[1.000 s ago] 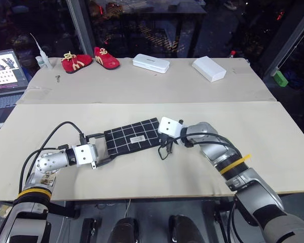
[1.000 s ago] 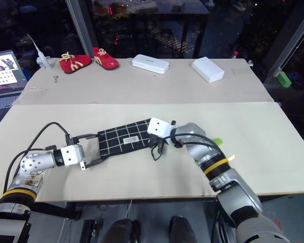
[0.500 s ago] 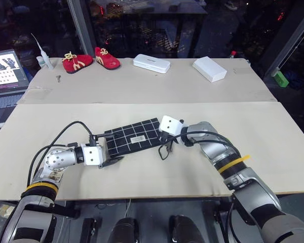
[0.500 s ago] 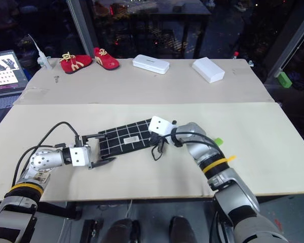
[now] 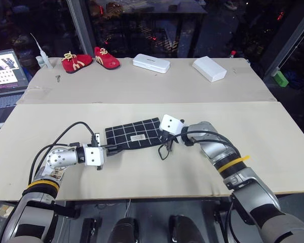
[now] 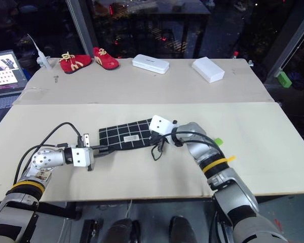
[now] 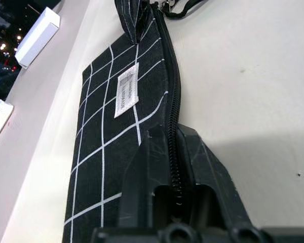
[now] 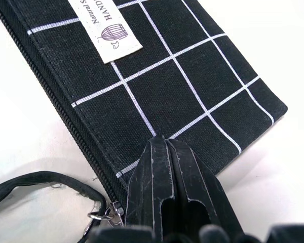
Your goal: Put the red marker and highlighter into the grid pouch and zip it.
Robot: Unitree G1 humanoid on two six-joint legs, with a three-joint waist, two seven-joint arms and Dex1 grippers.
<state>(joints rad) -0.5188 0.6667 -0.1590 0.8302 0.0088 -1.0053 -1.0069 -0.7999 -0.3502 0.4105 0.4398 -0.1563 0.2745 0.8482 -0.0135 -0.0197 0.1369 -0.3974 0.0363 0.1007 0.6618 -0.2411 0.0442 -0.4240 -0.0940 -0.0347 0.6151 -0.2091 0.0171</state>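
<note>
The grid pouch (image 5: 134,135) lies flat on the near board, black with white lines and a white label (image 7: 125,96). My left gripper (image 5: 120,147) is shut on the pouch's left end; in the left wrist view its fingers (image 7: 154,152) clamp the zipper edge. My right gripper (image 5: 162,137) is shut on the pouch's right corner (image 8: 192,131), beside the zipper pull (image 8: 104,215) and cord loop (image 5: 164,152). The zipper teeth look meshed. The red marker is out of view. A small lime-green bit (image 6: 217,141) shows by my right forearm; I cannot tell whether it is the highlighter.
On the far board stand two white cases (image 5: 151,63) (image 5: 209,68), a pair of red shoes (image 5: 91,59) and a small bottle (image 5: 44,61). A laptop (image 5: 5,71) sits at the far left. A green block (image 5: 279,78) lies off the table's right.
My left gripper, open around the pouch's left end, moved slightly right and shut on the zipper edge. The pouch's left end shifted a little. The right gripper kept still.
</note>
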